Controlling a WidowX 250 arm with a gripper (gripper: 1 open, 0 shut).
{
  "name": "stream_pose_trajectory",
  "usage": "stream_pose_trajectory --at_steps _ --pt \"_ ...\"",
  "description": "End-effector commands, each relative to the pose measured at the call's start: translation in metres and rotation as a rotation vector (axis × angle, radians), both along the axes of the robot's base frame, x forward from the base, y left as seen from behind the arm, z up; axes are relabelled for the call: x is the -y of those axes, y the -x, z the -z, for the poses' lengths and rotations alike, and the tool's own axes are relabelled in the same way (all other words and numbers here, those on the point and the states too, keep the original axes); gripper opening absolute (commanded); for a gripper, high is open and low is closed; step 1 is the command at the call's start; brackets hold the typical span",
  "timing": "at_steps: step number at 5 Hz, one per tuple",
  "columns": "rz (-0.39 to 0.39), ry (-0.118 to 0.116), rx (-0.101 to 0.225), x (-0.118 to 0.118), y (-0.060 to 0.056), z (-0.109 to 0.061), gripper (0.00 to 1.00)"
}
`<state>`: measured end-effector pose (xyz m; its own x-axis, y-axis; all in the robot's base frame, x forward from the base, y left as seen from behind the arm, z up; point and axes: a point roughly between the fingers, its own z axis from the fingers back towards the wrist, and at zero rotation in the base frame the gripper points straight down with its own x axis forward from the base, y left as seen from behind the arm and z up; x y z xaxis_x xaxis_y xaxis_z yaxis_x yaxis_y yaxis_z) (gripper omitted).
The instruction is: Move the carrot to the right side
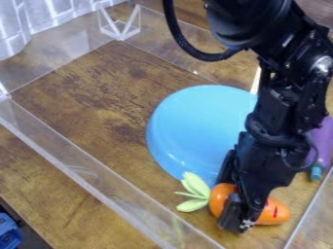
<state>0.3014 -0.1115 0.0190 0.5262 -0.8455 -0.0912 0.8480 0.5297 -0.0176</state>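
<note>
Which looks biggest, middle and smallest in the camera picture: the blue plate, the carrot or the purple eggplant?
1. Blue plate, biggest by far.
2. Carrot and purple eggplant: cannot rank. The arm hides part of the carrot, and the picture edge cuts off the eggplant.

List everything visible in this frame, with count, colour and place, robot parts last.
carrot: one, orange with pale green leaves, near the front edge of the table, leaves pointing left, partly behind the pincer.
plate: one, light blue, middle of the table, just behind the carrot.
eggplant: one, purple, right edge of the view, partly hidden by the arm.
table: one, brown wood.
clear walls: transparent panels along the front-left and back edges of the table.
arm: one, black, coming down from the top right.
pincer: one, black, down at the carrot; whether it is clamped on it cannot be told.
</note>
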Motion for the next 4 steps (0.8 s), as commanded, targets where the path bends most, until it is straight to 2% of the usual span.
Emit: stream_pose_trajectory --at_steps 1,4 --pt "-0.015 0.008 0.017 -0.0155 -0.0074 -0.0019 0.00" --pt "-0.004 0.013 0.017 -0.0156 -0.0109 -0.0013 0.00"
